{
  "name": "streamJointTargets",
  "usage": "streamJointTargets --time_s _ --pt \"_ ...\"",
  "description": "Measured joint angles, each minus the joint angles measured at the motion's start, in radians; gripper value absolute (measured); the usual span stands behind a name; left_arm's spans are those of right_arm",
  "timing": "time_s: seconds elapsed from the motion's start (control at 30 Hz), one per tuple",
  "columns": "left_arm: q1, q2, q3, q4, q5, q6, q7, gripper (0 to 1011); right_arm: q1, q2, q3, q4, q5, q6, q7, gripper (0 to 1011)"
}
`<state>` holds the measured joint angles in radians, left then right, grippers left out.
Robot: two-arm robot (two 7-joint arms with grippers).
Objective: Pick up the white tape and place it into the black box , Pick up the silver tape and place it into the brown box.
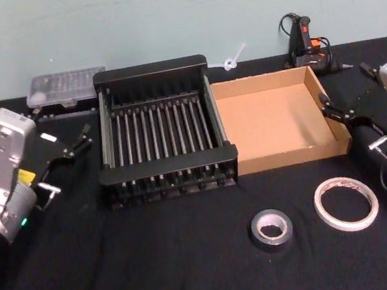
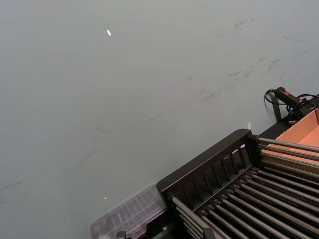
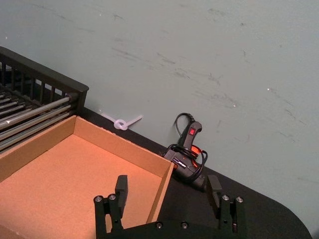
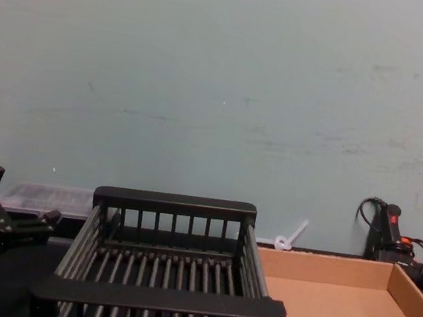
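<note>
The white tape (image 1: 346, 203) lies flat at the front right of the black table. The silver tape (image 1: 272, 229) lies to its left, a short gap between them. The black box (image 1: 167, 169) stands mid-table with nothing in it, also seen from the chest (image 4: 160, 298). Against its right side sits the brown box (image 1: 341, 131), bare inside (image 3: 164, 169). My left gripper (image 1: 63, 125) hovers open left of the black box (image 2: 204, 164). My right gripper (image 1: 344, 85) hovers open over the brown box's right wall, and its open fingers (image 3: 121, 189) show in the right wrist view.
A clear plastic case (image 1: 66, 87) lies behind the black box's left corner. A black and orange glue gun (image 1: 307, 41) with its cord rests at the back right by the wall (image 3: 187, 149). A white plastic piece (image 1: 232, 59) lies behind the brown box.
</note>
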<state>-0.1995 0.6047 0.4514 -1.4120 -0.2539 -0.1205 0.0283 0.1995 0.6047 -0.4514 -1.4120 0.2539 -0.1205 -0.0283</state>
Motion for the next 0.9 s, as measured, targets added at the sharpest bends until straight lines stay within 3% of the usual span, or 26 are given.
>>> streamJointTargets --time_s 0.9 --pt "0.0 0.0 0.0 0.0 0.0 0.0 0.0 1001 0.0 0.0 0.0 0.0 0.0 0.0 0.0 1002"
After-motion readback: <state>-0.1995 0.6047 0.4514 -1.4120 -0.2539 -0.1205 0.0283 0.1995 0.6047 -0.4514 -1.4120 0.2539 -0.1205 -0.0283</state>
